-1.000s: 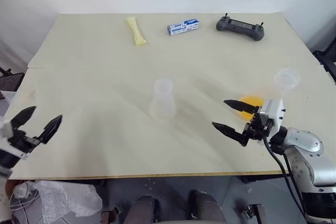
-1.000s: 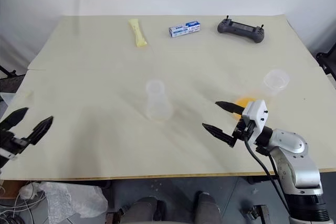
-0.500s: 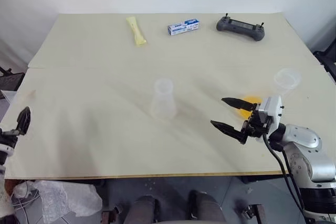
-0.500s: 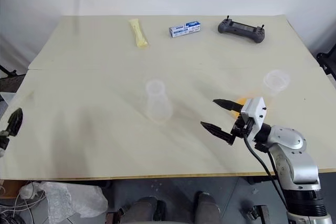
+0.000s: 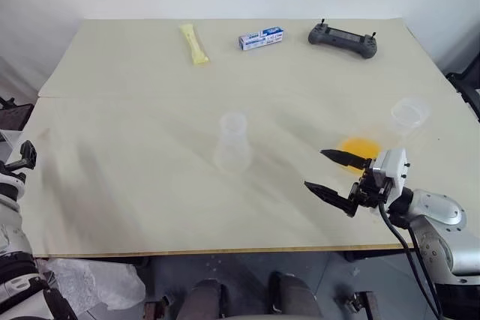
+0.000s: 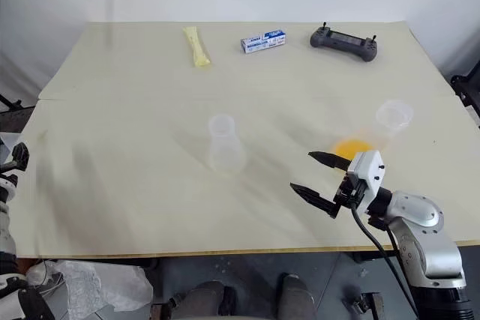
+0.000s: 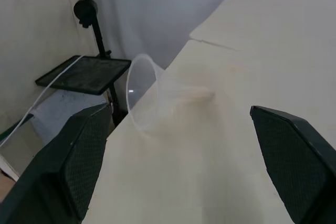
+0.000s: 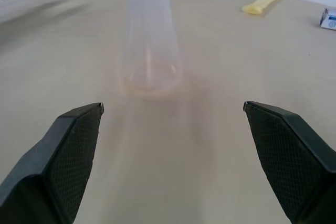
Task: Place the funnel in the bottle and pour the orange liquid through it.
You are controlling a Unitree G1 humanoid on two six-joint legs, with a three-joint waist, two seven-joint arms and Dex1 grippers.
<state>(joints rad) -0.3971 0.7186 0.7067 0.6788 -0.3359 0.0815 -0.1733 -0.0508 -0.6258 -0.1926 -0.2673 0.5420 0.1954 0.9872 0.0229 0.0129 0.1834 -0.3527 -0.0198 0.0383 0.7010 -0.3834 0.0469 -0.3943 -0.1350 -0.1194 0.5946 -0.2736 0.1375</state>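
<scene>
Left tool [image 7: 178,145] swung outward, now open facing the funnel [image 7: 144,95].

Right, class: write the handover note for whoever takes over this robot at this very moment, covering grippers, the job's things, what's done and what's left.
Left gripper: open, empty, at the table's left edge, pointing at the small clear plastic funnel lying on its side there.
Right gripper: open, empty, facing the clear conical flask-shaped bottle, which stands upright mid-table with nothing in its neck.
Orange liquid sits beside the right gripper; its container is hard to make out. Its wide clear rim shows just beyond.
Done: nothing yet.
Left: grasp funnel, seat it in bottle, pour liquid through.
</scene>
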